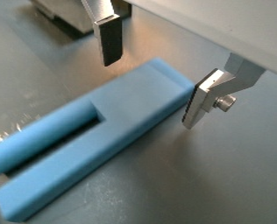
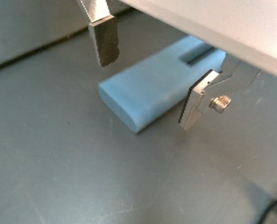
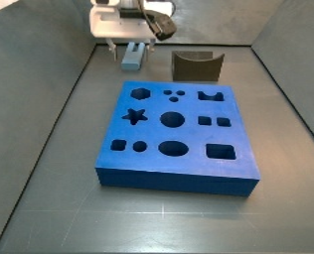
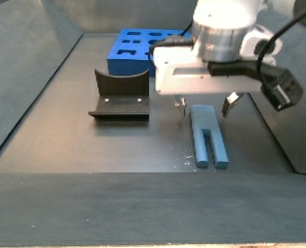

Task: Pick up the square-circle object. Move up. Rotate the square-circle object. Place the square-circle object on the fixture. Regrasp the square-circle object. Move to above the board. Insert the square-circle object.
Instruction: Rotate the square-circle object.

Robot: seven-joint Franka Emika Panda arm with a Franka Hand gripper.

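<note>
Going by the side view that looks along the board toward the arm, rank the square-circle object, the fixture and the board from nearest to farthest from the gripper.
1. The square-circle object: lying on the floor directly beneath the open gripper, between its fingers.
2. The fixture: standing apart to one side of the gripper, at the far end of the floor.
3. The board: farthest, lying toward the camera.

Blue-grey peg [image 4: 209, 136] flat on floor, under claw [image 4: 206, 105].
</note>
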